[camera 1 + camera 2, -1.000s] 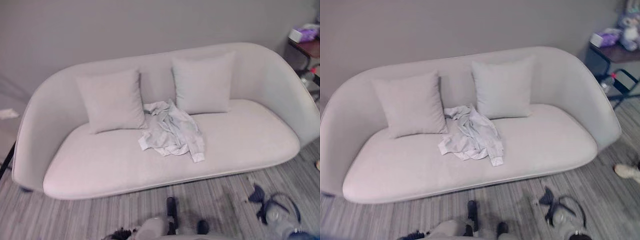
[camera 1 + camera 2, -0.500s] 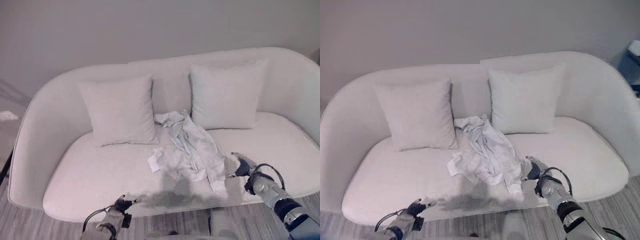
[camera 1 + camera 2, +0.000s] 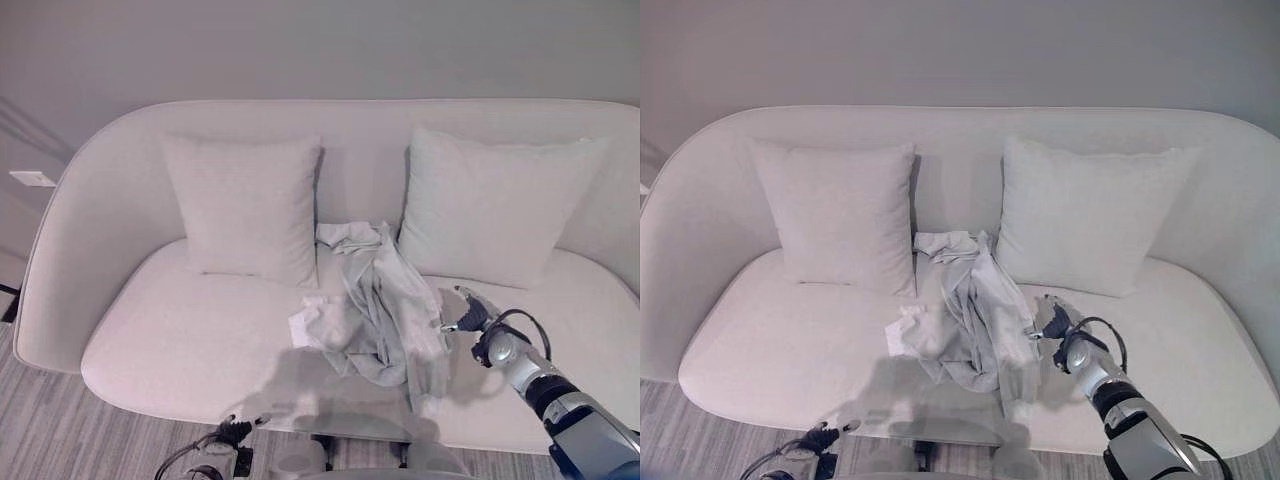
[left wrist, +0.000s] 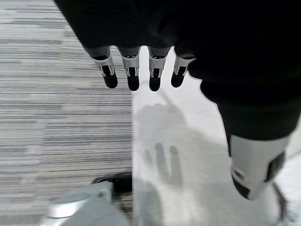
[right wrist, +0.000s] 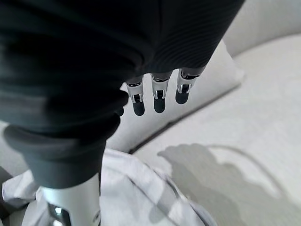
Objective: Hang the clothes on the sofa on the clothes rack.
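Right hand (image 3: 470, 318) open, fingers straight, just at three o'clock of the clothes (image 3: 378, 300)
Clothes lie ungrasped on the sofa (image 3: 170, 340); lifting and hanging remain

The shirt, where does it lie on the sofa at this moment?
The shirt lies crumpled on the middle of the sofa seat, between the two cushions, its top in the gap between them. The right robot hand hovers just beside its right edge.
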{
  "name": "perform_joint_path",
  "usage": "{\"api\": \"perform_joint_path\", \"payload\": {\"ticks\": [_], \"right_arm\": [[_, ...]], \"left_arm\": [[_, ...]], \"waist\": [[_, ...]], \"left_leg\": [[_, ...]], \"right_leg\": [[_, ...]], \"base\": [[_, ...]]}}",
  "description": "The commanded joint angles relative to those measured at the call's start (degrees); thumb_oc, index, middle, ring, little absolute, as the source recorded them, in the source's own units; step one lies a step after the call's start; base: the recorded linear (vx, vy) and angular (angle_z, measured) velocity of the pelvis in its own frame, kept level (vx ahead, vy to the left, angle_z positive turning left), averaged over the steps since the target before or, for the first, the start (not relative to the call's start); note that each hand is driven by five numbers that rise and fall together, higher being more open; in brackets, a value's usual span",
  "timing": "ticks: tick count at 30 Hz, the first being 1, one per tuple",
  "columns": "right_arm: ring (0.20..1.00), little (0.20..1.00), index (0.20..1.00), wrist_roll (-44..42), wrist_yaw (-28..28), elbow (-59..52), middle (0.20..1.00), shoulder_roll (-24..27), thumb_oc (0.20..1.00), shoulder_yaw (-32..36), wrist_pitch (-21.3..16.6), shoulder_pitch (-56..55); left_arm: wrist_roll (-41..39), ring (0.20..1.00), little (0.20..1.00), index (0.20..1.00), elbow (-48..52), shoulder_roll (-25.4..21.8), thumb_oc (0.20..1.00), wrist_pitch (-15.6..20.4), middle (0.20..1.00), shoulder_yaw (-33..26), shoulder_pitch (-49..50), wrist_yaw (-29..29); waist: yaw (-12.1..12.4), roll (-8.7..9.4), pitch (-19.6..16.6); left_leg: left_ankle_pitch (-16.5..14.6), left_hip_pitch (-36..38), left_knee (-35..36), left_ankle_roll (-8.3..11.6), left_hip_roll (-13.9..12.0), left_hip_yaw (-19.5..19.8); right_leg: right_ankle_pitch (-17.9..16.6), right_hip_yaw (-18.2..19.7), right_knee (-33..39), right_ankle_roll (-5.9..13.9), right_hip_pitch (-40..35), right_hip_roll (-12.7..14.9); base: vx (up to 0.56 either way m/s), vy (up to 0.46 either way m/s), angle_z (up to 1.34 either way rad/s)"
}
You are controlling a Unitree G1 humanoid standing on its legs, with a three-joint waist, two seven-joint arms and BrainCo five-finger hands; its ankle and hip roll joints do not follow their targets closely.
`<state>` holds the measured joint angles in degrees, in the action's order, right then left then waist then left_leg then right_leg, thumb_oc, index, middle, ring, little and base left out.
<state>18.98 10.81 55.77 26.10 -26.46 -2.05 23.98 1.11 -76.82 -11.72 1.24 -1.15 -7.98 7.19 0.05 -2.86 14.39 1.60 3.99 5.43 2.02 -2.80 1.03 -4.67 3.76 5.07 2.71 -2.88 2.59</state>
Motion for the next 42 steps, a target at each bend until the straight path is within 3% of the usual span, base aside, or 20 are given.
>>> {"api": "perform_joint_path", "payload": {"ticks": [1,2,4,6,7,8,11,17,18,19,26,29,34,35,36,38,40,42], "right_arm": [[1.000,1.000,1.000,-5.7,3.2,5.2,1.000,-2.0,1.000,1.1,0.5,5.4],[1.000,1.000,1.000,-6.9,5.1,6.4,1.000,-3.8,1.000,2.1,0.6,8.6],[1.000,1.000,1.000,-8.2,7.1,7.3,1.000,-5.3,1.000,3.5,0.3,11.9],[1.000,1.000,1.000,-8.6,7.6,8.1,1.000,-5.8,1.000,3.8,0.4,13.1],[1.000,1.000,1.000,-11.1,8.9,11.1,1.000,-8.0,1.000,5.4,0.7,16.8],[1.000,1.000,1.000,-11.1,8.9,11.1,1.000,-8.0,1.000,5.4,0.6,16.9],[1.000,1.000,1.000,-14.0,9.1,13.1,1.000,-10.5,1.000,5.1,1.4,21.9],[1.000,1.000,1.000,-14.4,9.3,19.4,1.000,-9.6,1.000,-1.6,4.7,27.4],[0.818,0.818,0.818,-15.1,9.3,21.6,0.818,-9.8,0.818,-2.7,5.4,28.4],[0.200,0.200,0.200,-15.5,9.1,23.3,0.200,-9.7,0.200,-3.9,6.0,29.9],[0.200,0.200,0.200,-11.4,5.8,27.9,0.200,-10.2,0.200,-15.5,7.5,28.8],[0.200,0.200,0.200,-12.7,5.5,26.9,0.200,-9.4,0.200,-13.6,7.0,24.4],[0.200,0.200,0.200,-21.0,4.2,17.7,0.200,-8.7,0.200,-0.1,5.1,13.4],[0.200,0.200,0.200,-21.0,4.2,17.5,0.200,-8.7,0.200,-0.1,5.2,13.2],[0.200,0.200,0.200,-26.4,3.4,9.9,0.200,-8.4,0.200,5.7,4.6,8.8],[0.200,0.200,0.200,-30.4,1.9,-3.3,0.200,-8.4,0.200,10.9,4.3,2.8],[0.200,0.200,0.200,-35.5,-1.6,-21.1,0.200,-9.6,0.200,15.8,4.4,-5.7],[0.200,0.200,0.200,-40.3,-3.9,-30.8,0.200,-11.2,0.200,18.1,4.1,-9.2]], "left_arm": [[-1.3,1.000,1.000,1.000,-4.0,1.8,1.000,-0.3,1.000,2.5,-4.8,1.4],[-1.9,1.000,1.000,1.000,-3.5,1.8,1.000,-0.1,1.000,2.7,-6.6,1.6],[-2.6,1.000,1.000,1.000,-3.4,1.8,1.000,0.1,1.000,3.0,-7.6,1.9],[-2.7,1.000,1.000,1.000,-3.3,1.8,1.000,0.2,1.000,2.9,-7.9,1.9],[-3.3,1.000,1.000,1.000,-3.0,2.0,1.000,0.4,1.000,2.8,-8.8,2.1],[-3.3,1.000,1.000,1.000,-3.0,2.0,1.000,0.4,1.000,2.7,-8.8,2.1],[-3.8,1.000,1.000,1.000,-2.1,2.1,1.000,1.0,1.000,3.4,-9.6,2.3],[-4.6,1.000,1.000,1.000,0.1,0.9,1.000,1.9,1.000,4.7,-12.7,3.2],[-4.4,1.000,1.000,1.000,0.0,1.0,1.000,1.9,1.000,5.1,-13.3,3.4],[-4.3,1.000,1.000,1.000,-0.1,1.0,1.000,1.9,1.000,5.0,-13.9,3.6],[-3.9,1.000,1.000,1.000,-2.6,0.6,1.000,2.0,1.000,6.2,-18.5,4.1],[-4.3,1.000,1.000,1.000,-4.1,0.4,1.000,1.1,1.000,6.6,-20.7,4.0],[-4.3,1.000,1.000,1.000,-4.9,-0.5,1.000,0.8,1.000,5.9,-18.1,3.5],[-4.3,1.000,1.000,1.000,-4.9,-0.4,1.000,0.8,1.000,6.0,-18.0,3.5],[-4.3,1.000,1.000,1.000,-5.5,-1.3,1.000,0.5,1.000,6.8,-16.6,3.4],[-4.1,1.000,1.000,1.000,-5.4,-2.3,1.000,0.3,1.000,7.7,-14.8,3.5],[-3.9,1.000,1.000,1.000,-3.4,-3.3,1.000,-0.2,1.000,8.0,-11.7,4.0],[-3.9,1.000,1.000,1.000,-1.7,-3.5,1.000,-0.2,1.000,7.2,-9.5,3.9]], "waist": [[-0.5,-4.01,0.1],[-0.8,-5.51,3.3],[-0.7,-6.76,6.7],[-0.8,-7.04,7.8],[-0.4,-7.82,10.8],[-0.4,-7.81,10.8],[0.6,-8.30,15.4],[2.1,-7.06,15.4],[2.2,-6.79,15.4],[2.2,-6.69,15.4],[1.4,-4.34,15.4],[0.0,-3.12,15.4],[-1.4,-2.39,15.4],[-1.3,-2.40,15.4],[-1.6,-2.09,14.7],[-1.7,-1.77,12.9],[-1.7,-1.05,10.8],[-1.6,-0.65,9.2]], "left_leg": [[-1.3,-0.9,-0.4,0.32,0.5,0.1],[-2.0,-1.9,-0.4,0.56,0.3,-0.2],[-1.5,-3.2,-0.4,0.85,0.2,-0.4],[-1.3,-3.5,-0.4,0.94,0.1,-0.4],[-0.7,-4.3,-0.4,1.13,-0.3,-0.4],[-0.7,-4.3,-0.4,1.13,-0.3,-0.4],[0.9,-7.6,-0.6,1.50,-1.2,0.0],[1.8,-17.9,-2.7,2.26,-2.9,0.6],[1.7,-18.4,-2.6,2.39,-3.0,0.6],[1.7,-18.5,-2.4,2.43,-3.1,0.6],[0.5,-16.1,-0.4,2.90,-2.9,0.7],[-1.2,-12.4,-0.4,2.94,-2.2,0.7],[-2.3,-7.3,-0.4,2.91,-1.2,0.0],[-2.4,-7.2,-0.4,2.91,-1.2,-0.1],[-2.3,-5.8,-0.4,2.76,-0.9,-0.4],[-2.3,-5.1,-0.4,2.55,-0.5,-0.7],[-2.1,-3.6,-0.4,2.27,0.1,-0.8],[-2.0,-2.6,-0.4,1.86,0.7,-0.8]], "right_leg": [[0.2,-0.6,-3.8,0.62,5.5,3.1],[1.1,-0.9,-4.5,0.53,6.7,3.6],[1.2,-1.0,-5.7,0.55,8.1,4.0],[1.2,-1.0,-6.1,0.55,8.6,4.2],[1.1,-1.1,-7.3,0.60,9.9,4.3],[1.1,-1.1,-7.3,0.60,9.9,4.3],[0.6,-0.9,-8.0,0.88,13.0,4.6],[-0.6,-0.4,-10.0,1.40,22.1,5.2],[-0.7,-0.5,-10.0,1.42,22.6,5.2],[-0.9,-0.4,-10.0,1.49,22.9,5.1],[-1.5,-0.4,-10.2,1.76,22.3,4.3],[-1.5,-0.6,-9.6,1.70,19.0,3.9],[-0.9,-0.7,-9.5,1.27,14.7,3.6],[-0.9,-0.7,-9.5,1.27,14.5,3.6],[-0.9,-1.0,-9.6,1.03,13.4,3.5],[-0.9,-1.0,-9.6,0.79,13.0,3.3],[-1.0,-1.1,-9.7,0.45,12.2,2.7],[-1.0,-1.0,-9.9,0.25,11.5,2.0]], "base": [[0.01,0.308,0.02],[-0.11,0.253,0.04],[-0.13,0.161,0.16],[-0.10,0.077,0.18],[-0.09,0.054,0.06],[-0.11,0.078,0.00],[-0.08,0.064,0.00],[-0.03,0.011,0.12],[0.02,-0.022,0.19],[0.02,-0.005,0.17],[0.05,-0.042,0.04],[0.03,-0.035,0.10],[-0.01,-0.005,-0.04],[-0.04,-0.008,-0.11],[-0.02,-0.006,-0.19],[-0.02,-0.008,-0.17],[-0.02,-0.029,-0.16],[-0.01,-0.037,-0.13]]}}
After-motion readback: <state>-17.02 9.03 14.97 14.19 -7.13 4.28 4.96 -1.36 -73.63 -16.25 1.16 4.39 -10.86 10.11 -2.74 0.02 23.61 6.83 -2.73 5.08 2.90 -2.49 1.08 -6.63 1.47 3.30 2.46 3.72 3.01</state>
